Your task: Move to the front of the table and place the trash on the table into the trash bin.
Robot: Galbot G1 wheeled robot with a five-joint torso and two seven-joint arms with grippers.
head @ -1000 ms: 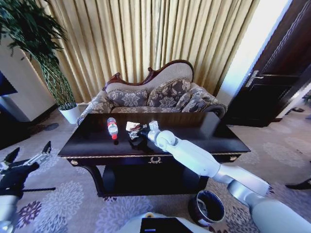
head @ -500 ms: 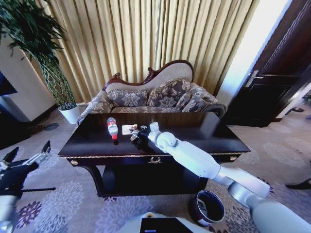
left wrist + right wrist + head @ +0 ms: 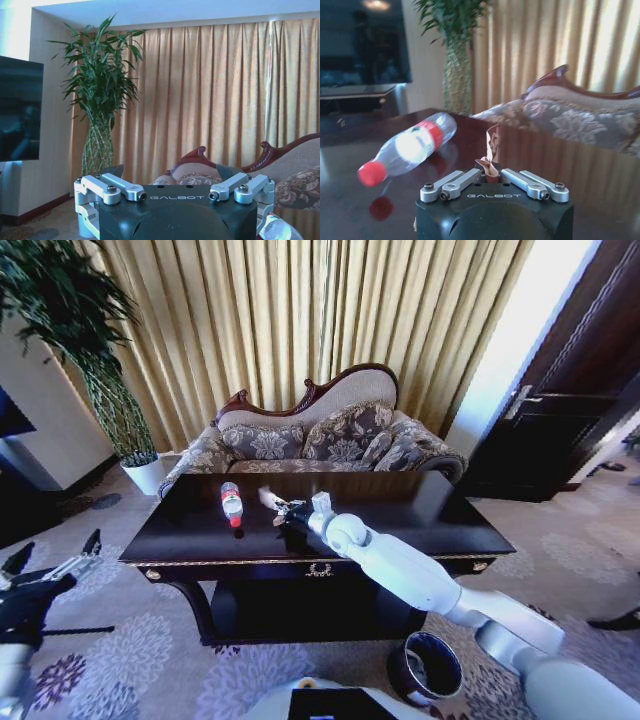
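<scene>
left gripper point(image 3: 52, 558) hangs low at the far left, off the table and above the patterned carpet point(image 3: 150, 660), fingers spread apart with nothing between them. potted plant point(image 3: 110, 390) stands behind it by the wall. next comes the dark glossy table point(image 3: 440, 515) with gold edging. the clear plastic bottle point(image 3: 231, 503) lies on its side on the left part of the tabletop, red cap pointing toward the robot. just right of the bottle, the right gripper point(image 3: 276, 510) reaches out over the table middle, fingers pinched on the brown-and-white wrapper point(image 3: 268, 499). in the right wrist view the wrapper point(image 3: 491, 150) sticks up between the closed fingers, bottle point(image 3: 410, 147) lying beside it on the tabletop. can't make out the white paper scrap apart from the wrapper. patterned sofa point(image 3: 320, 440) sits behind the table against the gold curtains point(image 3: 300, 320). the round dark trash bin point(image 3: 428, 668) stands on the carpet at lower right, under the right arm, in front of the table and far lower than its top. dark door point(image 3: 570, 390) at the far right.
</scene>
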